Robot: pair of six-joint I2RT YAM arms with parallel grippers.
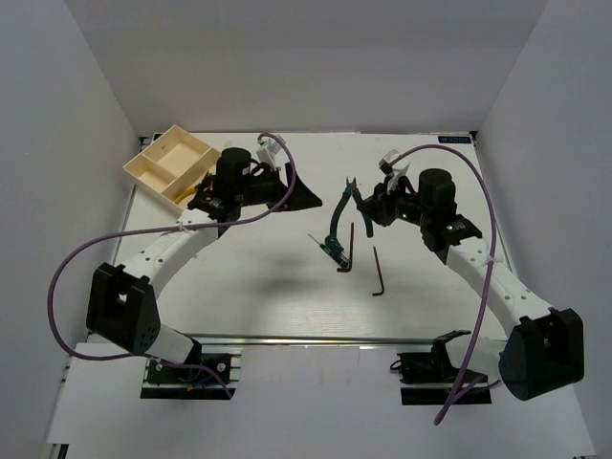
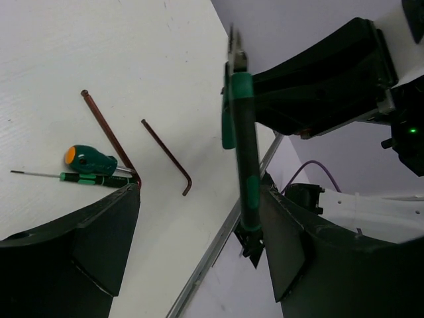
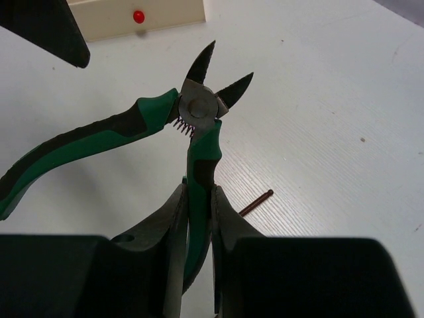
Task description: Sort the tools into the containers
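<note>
My right gripper (image 1: 368, 208) is shut on one handle of the green-and-black pliers (image 1: 338, 216) and holds them above the table, jaws pointing away. In the right wrist view my fingers (image 3: 173, 218) clamp that handle (image 3: 199, 165), and the other handle splays left. My left gripper (image 1: 298, 196) is open and empty, facing the pliers (image 2: 240, 132) from the left, apart from them. A green-handled screwdriver (image 1: 330, 249) and two dark hex keys (image 1: 351, 247) (image 1: 376, 273) lie on the table. The cream divided tray (image 1: 153, 158) stands at the far left.
A small red knob (image 3: 138, 16) sits on the tray wall (image 3: 172, 12) in the right wrist view. White walls enclose the table on three sides. The table's metal front edge (image 2: 218, 245) shows in the left wrist view.
</note>
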